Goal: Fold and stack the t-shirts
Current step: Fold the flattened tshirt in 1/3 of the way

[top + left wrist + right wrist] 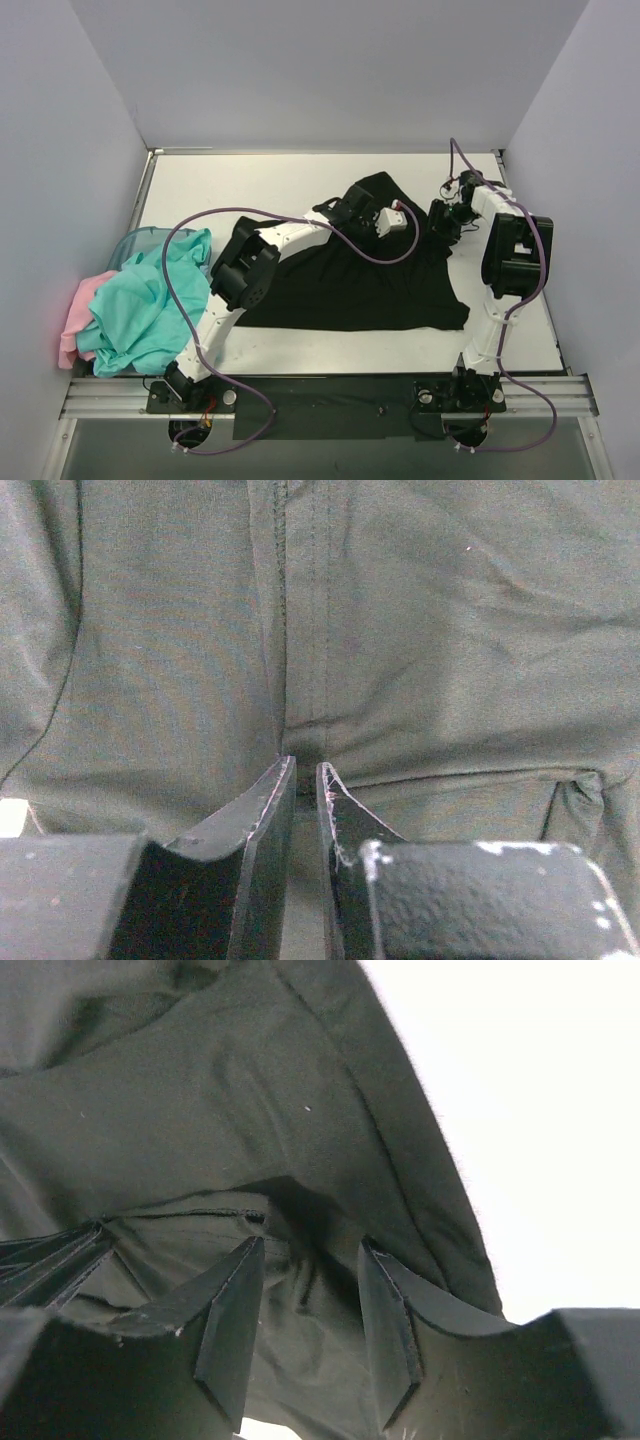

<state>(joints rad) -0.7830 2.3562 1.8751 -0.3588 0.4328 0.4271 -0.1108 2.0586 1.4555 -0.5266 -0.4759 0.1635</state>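
Left wrist view: black tee (420, 630) fills the frame, cut off at every edge. The left gripper (305, 772) shows only a narrow slit between its fingers; cloth pinched or not, cannot tell. Top view: both grippers' fingertips lost, black on black. Far left: bin (128, 243) mostly buried under the teal tees (150, 300), their count unclear. Pink tee (80, 310) half covered.

No readable text, labels or numbers anywhere.
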